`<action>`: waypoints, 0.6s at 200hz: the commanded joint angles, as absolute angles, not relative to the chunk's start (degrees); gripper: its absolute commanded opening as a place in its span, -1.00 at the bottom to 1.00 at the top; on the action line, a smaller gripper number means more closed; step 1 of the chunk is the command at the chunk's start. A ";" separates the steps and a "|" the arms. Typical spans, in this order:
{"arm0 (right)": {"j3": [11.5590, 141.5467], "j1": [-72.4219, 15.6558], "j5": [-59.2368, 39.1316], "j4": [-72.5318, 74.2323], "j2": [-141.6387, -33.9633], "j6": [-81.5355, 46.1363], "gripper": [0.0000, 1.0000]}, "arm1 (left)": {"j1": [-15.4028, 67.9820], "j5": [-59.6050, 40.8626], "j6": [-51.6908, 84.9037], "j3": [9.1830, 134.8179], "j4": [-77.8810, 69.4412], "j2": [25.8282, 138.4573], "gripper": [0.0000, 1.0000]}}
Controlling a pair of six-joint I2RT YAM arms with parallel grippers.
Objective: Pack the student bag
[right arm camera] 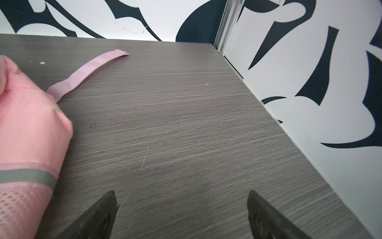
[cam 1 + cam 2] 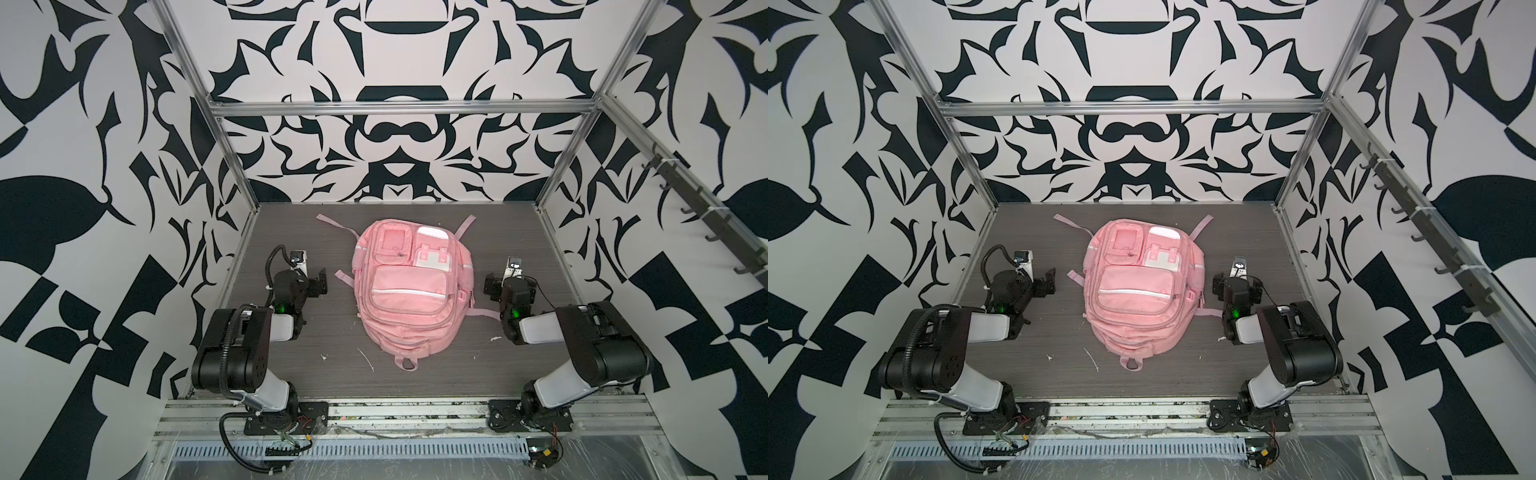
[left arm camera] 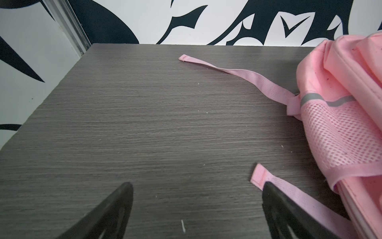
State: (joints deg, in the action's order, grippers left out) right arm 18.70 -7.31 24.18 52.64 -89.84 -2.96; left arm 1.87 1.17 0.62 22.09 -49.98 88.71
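Student bag (image 2: 409,291), a large pink backpack, lies front-up at the middle of the grey table (image 2: 291,232), seemingly zipped shut. Left gripper (image 3: 196,186) and right gripper (image 1: 181,194) flank it, jaws wide apart, holding nothing. Likely first move: one gripper steadies fabric while the other pulls a zip.

So the student bag (image 2: 409,299) lies flat in the middle of the table (image 2: 291,353), pockets up, carry loop (image 2: 406,364) toward the near edge. Left gripper (image 2: 319,282) sits just off its left side and right gripper (image 2: 491,286) just off its right, neither touching the bag's body. Straps (image 2: 336,225) trail out from the far corners and both sides. One strap end (image 3: 258,174) lies right at a left fingertip (image 3: 275,198).
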 commanded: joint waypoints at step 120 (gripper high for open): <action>19.29 -7.12 23.91 55.22 -89.74 -2.55 0.99 | 1.69 0.60 0.26 21.40 -51.93 89.30 0.98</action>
State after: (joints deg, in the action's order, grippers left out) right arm 18.70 -7.31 24.14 52.64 -89.84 -2.94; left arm 1.87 1.17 0.56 22.09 -50.02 88.71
